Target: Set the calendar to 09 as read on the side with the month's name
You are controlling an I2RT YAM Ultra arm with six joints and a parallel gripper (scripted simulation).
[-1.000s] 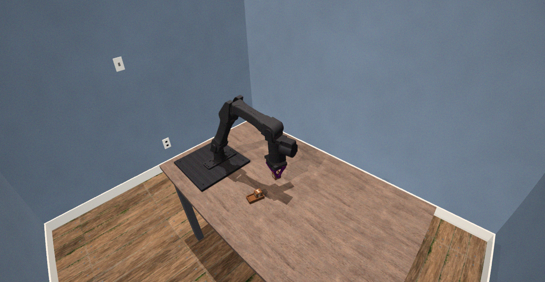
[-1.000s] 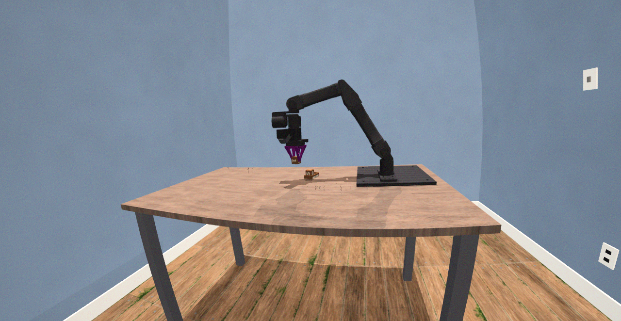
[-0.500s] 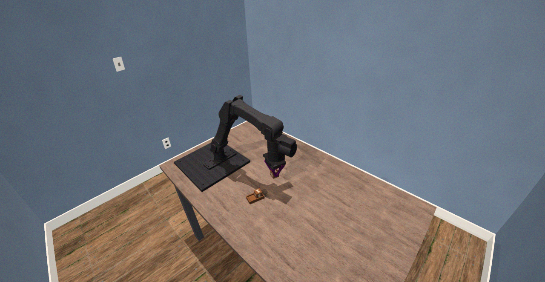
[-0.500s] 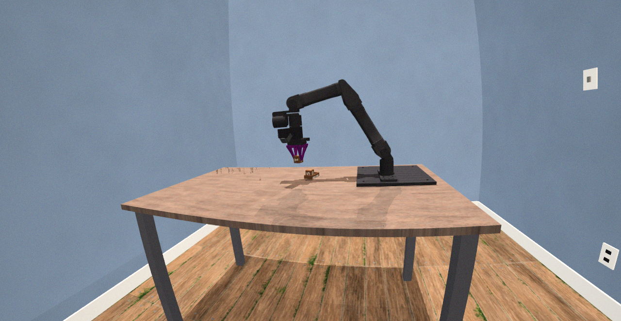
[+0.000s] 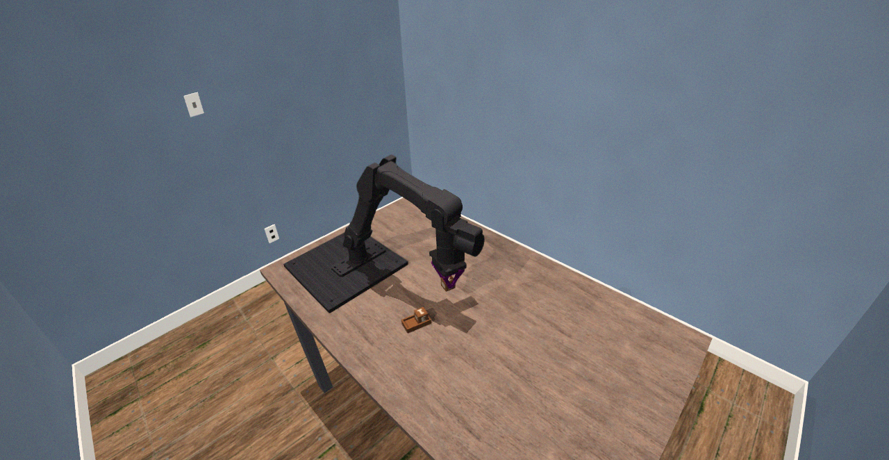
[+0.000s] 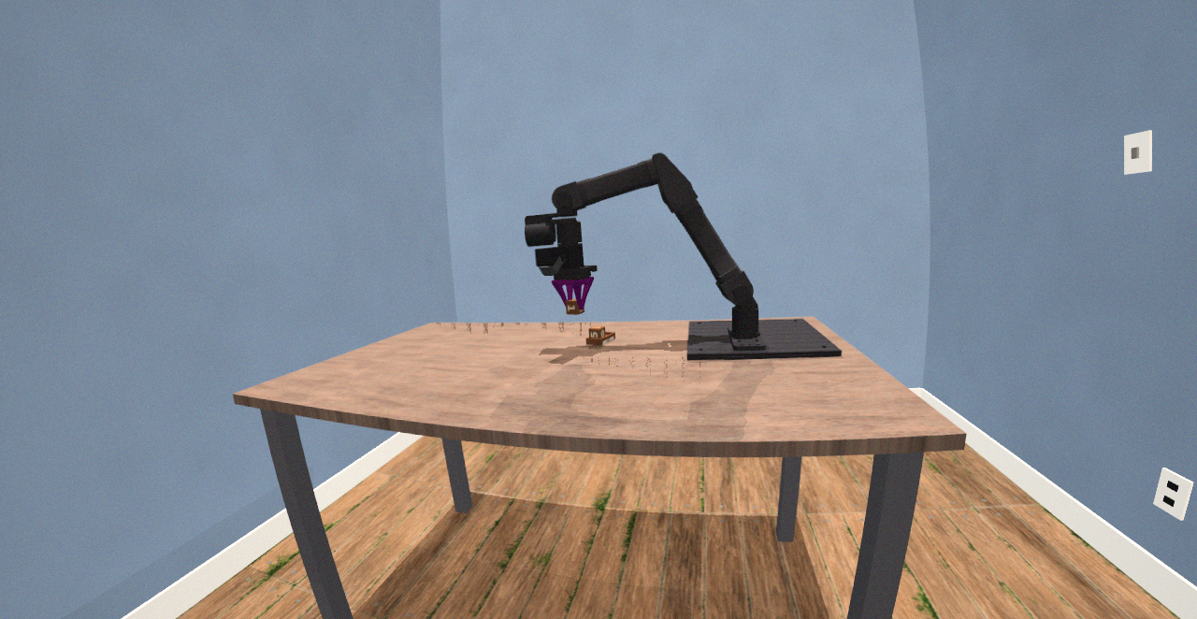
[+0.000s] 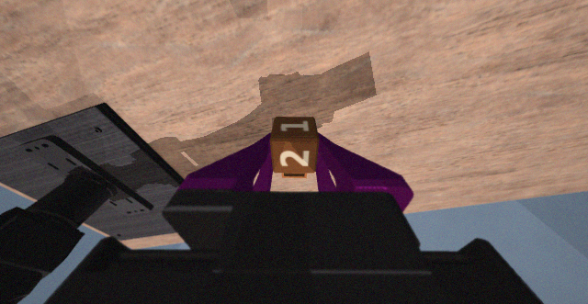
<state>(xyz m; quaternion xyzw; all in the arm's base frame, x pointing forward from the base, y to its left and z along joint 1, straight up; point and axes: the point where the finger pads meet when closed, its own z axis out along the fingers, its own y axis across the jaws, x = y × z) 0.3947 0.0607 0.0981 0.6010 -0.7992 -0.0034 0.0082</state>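
Note:
My gripper [image 5: 448,284] [image 6: 573,307] [image 7: 294,139] has purple fingers and is shut on a brown digit cube [image 7: 294,144] [image 6: 572,307]. It holds the cube well above the table. In the wrist view the cube shows a 2 on the face towards the camera and a 1 on the face beyond it. The small orange-brown tray [image 5: 408,322] [image 6: 606,337] lies flat on the table, below and to the side of the gripper. The other cube [image 5: 421,315] [image 6: 597,332] stands in one end of the tray; the rest of the tray's floor is bare. Its digits are too small to read.
The black base plate [image 5: 323,274] [image 6: 786,338] [image 7: 106,134] of the arm lies on the wooden table [image 5: 528,345] [image 6: 502,397] near its back corner. Blue walls stand close behind the table's two far edges.

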